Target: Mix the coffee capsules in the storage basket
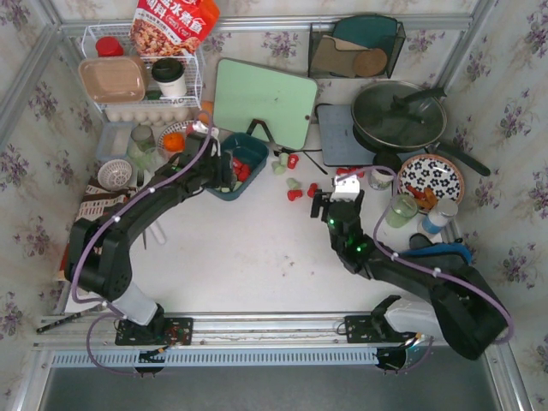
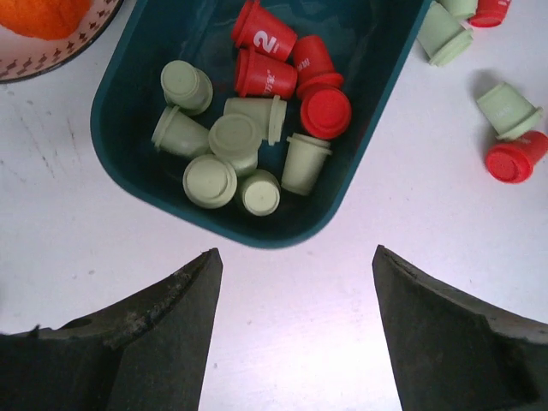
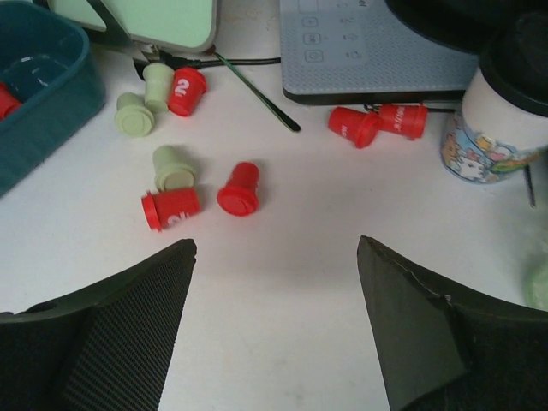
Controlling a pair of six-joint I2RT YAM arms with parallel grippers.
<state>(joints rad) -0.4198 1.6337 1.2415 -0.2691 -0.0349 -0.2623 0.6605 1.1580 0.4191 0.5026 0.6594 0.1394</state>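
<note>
The coffee capsules point(image 2: 235, 137) in the storage basket point(image 2: 120, 103) looked light, hard and slippery, probably best pinched across the tapered body. The left tool point(image 2: 295, 251) and the right tool point(image 3: 276, 242) both stood open, empty.

The storage basket point(image 2: 257, 233) fills the upper middle of the frame and stands on the white counter point(image 2: 77, 257). Inside it lie the coffee capsules point(image 2: 210, 180): the pale green ones are grouped at the left and lower part, the red ones at the upper right, touching each other. More capsules lie loose on the counter at the upper right. At the upper left, an orange point(image 2: 43, 13) sits in a patterned dish point(image 2: 51, 60). The left pincer point(image 2: 295, 257) stands below the basket, its dark fingers point(image 2: 163, 317) wide apart with only bare counter between them.
</note>
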